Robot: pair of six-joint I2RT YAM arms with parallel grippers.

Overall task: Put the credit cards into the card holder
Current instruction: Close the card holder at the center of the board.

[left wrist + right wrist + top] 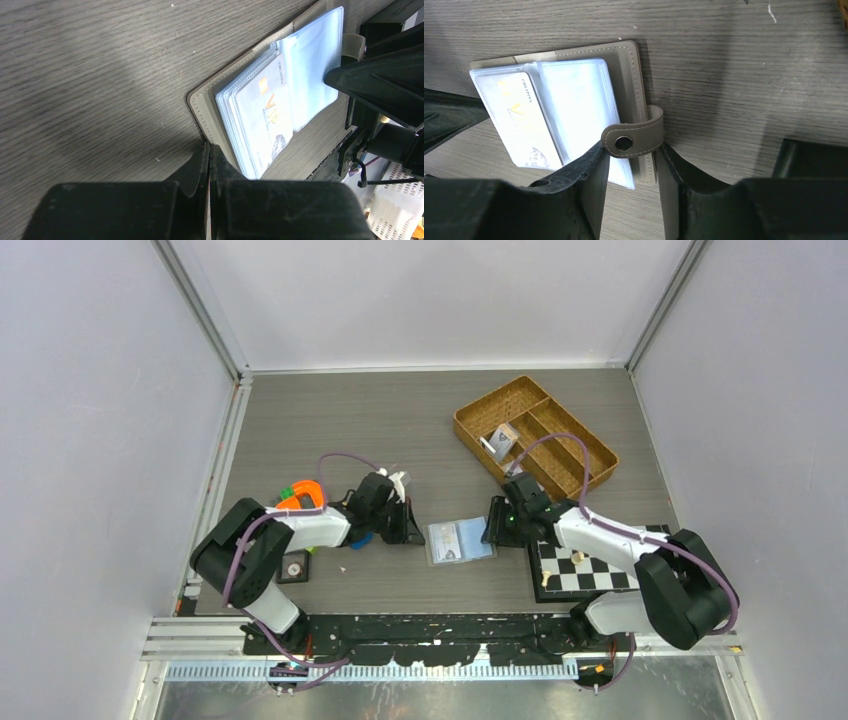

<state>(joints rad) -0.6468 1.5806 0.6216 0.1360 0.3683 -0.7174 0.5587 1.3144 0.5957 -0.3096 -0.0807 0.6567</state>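
Toward the near edge of the tabletop (350, 420), about midway along it, the holder (470, 540) lies open and flat between the two arms. At its left edge the left gripper (209, 150) has its fingers pressed tight together, tips right at the grey cover; whether they nip the cover or only bear down on it, I cannot tell. One card (265, 120), pale with orange lettering, sits in a sleeve on the left half. The clear sleeves (579, 100) look soft and slick and would likely slide or buckle under a pinch, so I would not take hold there. The whole thing seems light and floppy, apt to skid if nudged, while the card looks thin and stiff. At the right edge the tab (634, 137) curls up, and the right gripper (631, 150) stands partly spread astride it, which looks the surest place to grip.
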